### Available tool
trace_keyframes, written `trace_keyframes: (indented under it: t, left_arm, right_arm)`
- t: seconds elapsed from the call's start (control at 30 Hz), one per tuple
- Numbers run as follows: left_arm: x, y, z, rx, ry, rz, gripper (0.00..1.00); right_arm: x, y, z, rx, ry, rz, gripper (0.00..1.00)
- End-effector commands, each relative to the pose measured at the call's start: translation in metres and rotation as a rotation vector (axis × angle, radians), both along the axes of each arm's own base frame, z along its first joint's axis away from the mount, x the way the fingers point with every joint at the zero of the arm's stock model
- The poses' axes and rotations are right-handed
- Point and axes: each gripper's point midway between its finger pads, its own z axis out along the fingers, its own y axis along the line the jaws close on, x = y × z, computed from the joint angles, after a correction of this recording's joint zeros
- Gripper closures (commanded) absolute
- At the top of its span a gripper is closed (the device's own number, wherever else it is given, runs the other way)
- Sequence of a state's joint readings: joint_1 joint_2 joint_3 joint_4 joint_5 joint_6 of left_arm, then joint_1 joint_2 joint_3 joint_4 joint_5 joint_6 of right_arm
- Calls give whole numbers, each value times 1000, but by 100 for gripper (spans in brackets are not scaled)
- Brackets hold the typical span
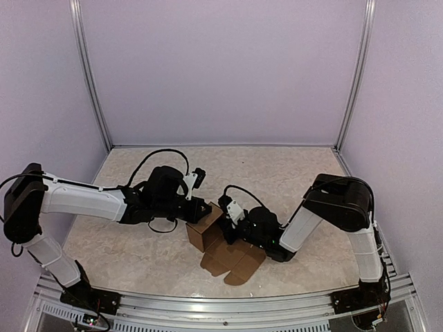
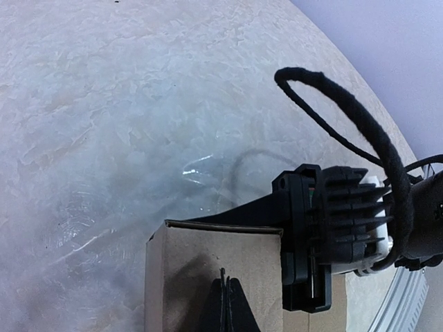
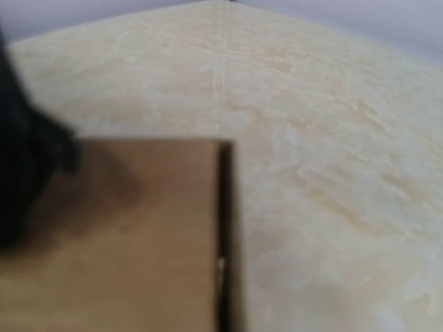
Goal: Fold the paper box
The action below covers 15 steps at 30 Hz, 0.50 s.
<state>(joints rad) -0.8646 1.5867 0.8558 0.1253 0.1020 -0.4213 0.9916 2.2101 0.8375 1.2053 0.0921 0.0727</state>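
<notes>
The paper box (image 1: 204,234) is brown cardboard, partly raised into a small open box near the table's front middle. Its flat rounded flaps (image 1: 234,263) lie spread on the table in front of it. My left gripper (image 1: 206,209) is shut, and its tips (image 2: 225,280) rest against a cardboard panel (image 2: 187,270). My right gripper (image 1: 227,223) is at the box's right side. One of its black fingers (image 2: 242,213) lies along the far edge of that panel. In the right wrist view a blurred panel (image 3: 124,242) fills the lower left behind a black finger at the left edge.
The beige marbled table (image 1: 138,242) is enclosed by lilac walls with metal corner posts (image 1: 93,83). A metal rail (image 1: 228,315) runs along the near edge. A looped black cable (image 2: 346,104) hangs above the right gripper.
</notes>
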Motion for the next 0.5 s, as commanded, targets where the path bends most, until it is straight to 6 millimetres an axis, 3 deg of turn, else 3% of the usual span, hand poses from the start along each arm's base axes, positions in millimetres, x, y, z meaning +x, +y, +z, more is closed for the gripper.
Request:
trace_keyframes:
  t: [0.0, 0.37, 0.4, 0.47]
  left_arm:
    - [-3, 4, -8, 36, 32, -4, 100]
    - [-4, 5, -8, 36, 35, -4, 100]
    - [-4, 5, -8, 37, 35, -3, 100]
    - [-4, 5, -8, 37, 35, -4, 100]
  right_arm:
    - [7, 1, -11, -32, 13, -19, 100]
    - [9, 1, -6, -25, -10, -46, 100]
    - [11, 1, -4, -19, -12, -53, 99]
    - [12, 0, 0, -6, -16, -59, 87]
